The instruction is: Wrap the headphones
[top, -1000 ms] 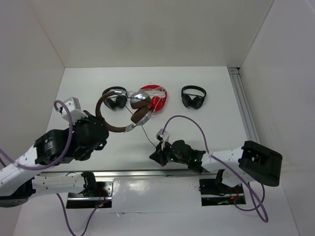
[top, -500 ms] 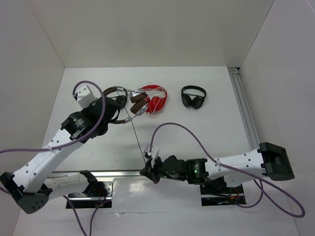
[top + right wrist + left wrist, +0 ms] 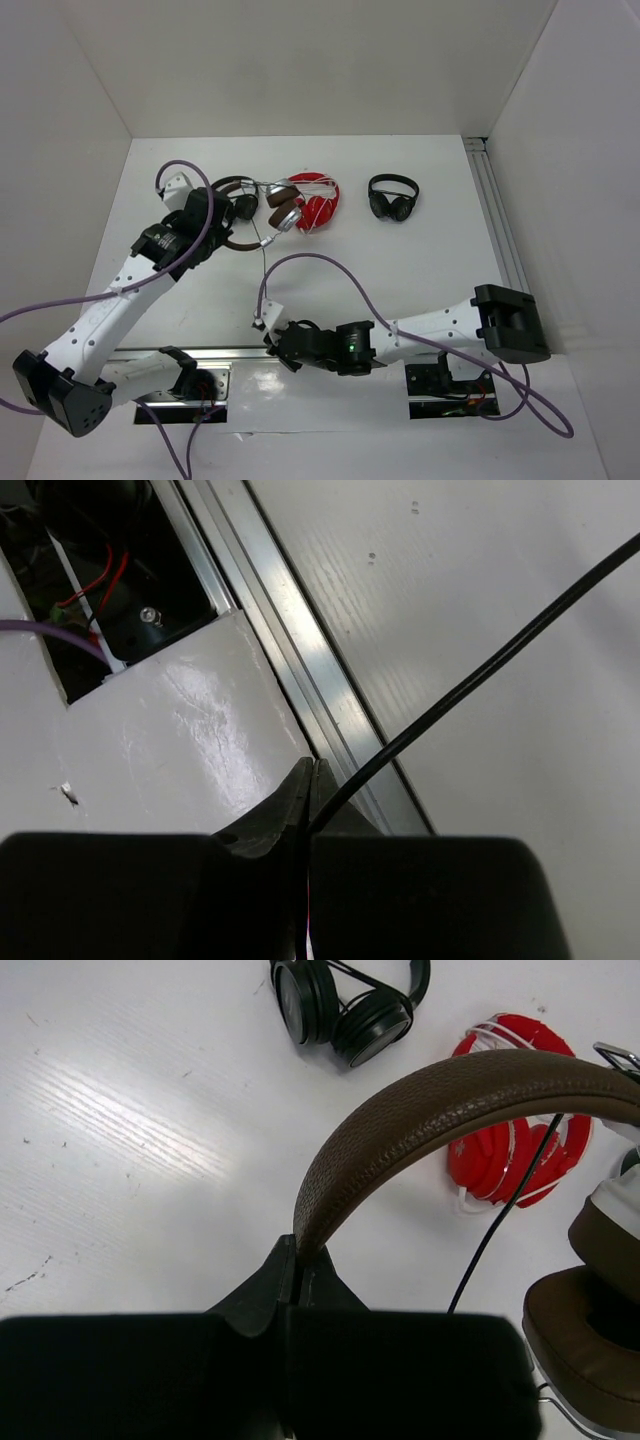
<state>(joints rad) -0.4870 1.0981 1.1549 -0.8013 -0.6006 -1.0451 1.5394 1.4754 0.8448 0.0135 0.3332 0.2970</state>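
Wrapping seems barely begun: the left jaws pinch the headphones (image 3: 281, 208) by the headband (image 3: 450, 1100) beside the red pair (image 3: 320, 203), the right jaws pinch the cable (image 3: 480, 670), not yet wound.

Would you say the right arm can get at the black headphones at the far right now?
Likely not yet: the right gripper is shut on the cable at the near edge, away from the black headphones. Nothing on the table seems to block the way.
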